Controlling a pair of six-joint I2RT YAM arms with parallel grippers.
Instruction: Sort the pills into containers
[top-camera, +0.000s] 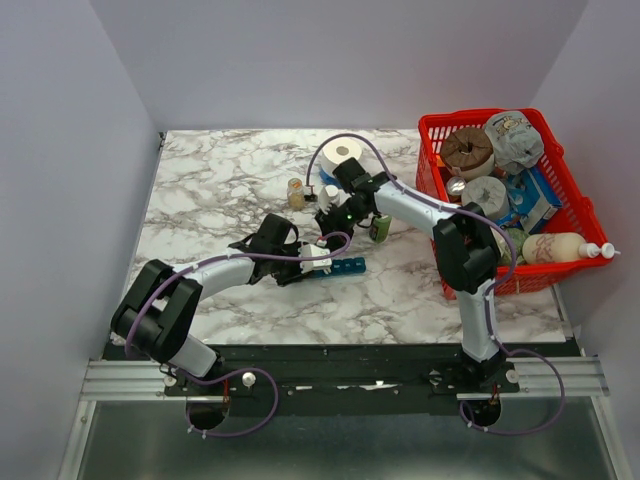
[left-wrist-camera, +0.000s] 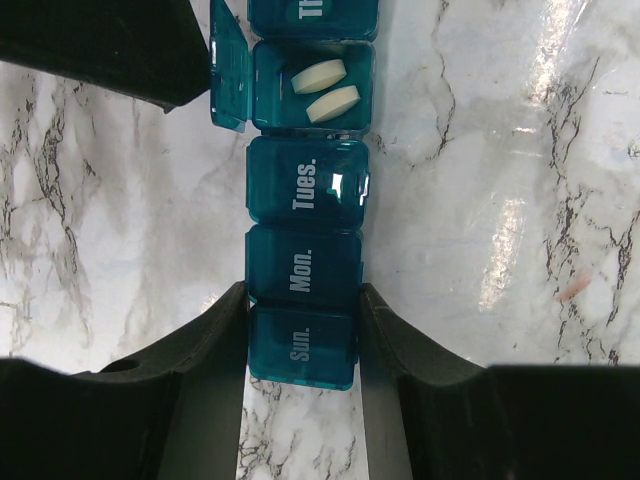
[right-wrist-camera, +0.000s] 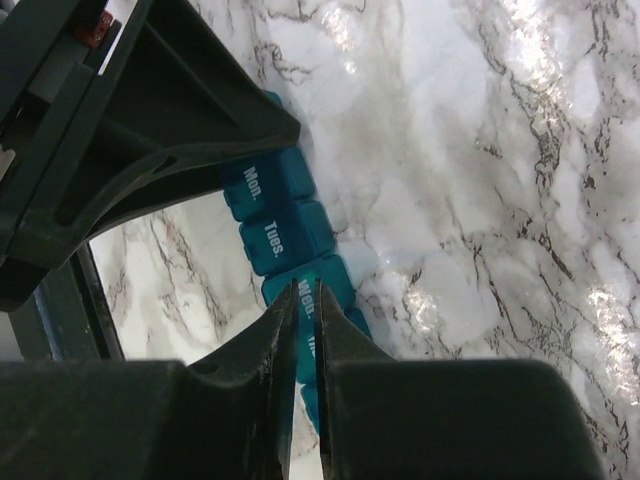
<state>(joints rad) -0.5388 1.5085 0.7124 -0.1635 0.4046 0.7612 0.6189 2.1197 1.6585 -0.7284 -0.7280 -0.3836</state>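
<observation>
Marble table (top-camera: 220, 190), one red basket (top-camera: 470, 114) far right, not involved. One teal pill organizer (left-wrist-camera: 305, 185) lies mid-table, just in front of the left arm. Left gripper (left-wrist-camera: 303, 295) is clamped on its "Sun." end, likely to stop the strip sliding during loading. Right gripper (right-wrist-camera: 305, 300) hangs over the "Wed." cell, jaws nearly together with a thin slit; can't tell if anything is pinched. Two small bottles stand behind: amber (top-camera: 296, 192), green (top-camera: 380, 228). Five cells visible in the left wrist view, one with its lid (left-wrist-camera: 228, 75) open and holding two white pills (left-wrist-camera: 320, 77).
</observation>
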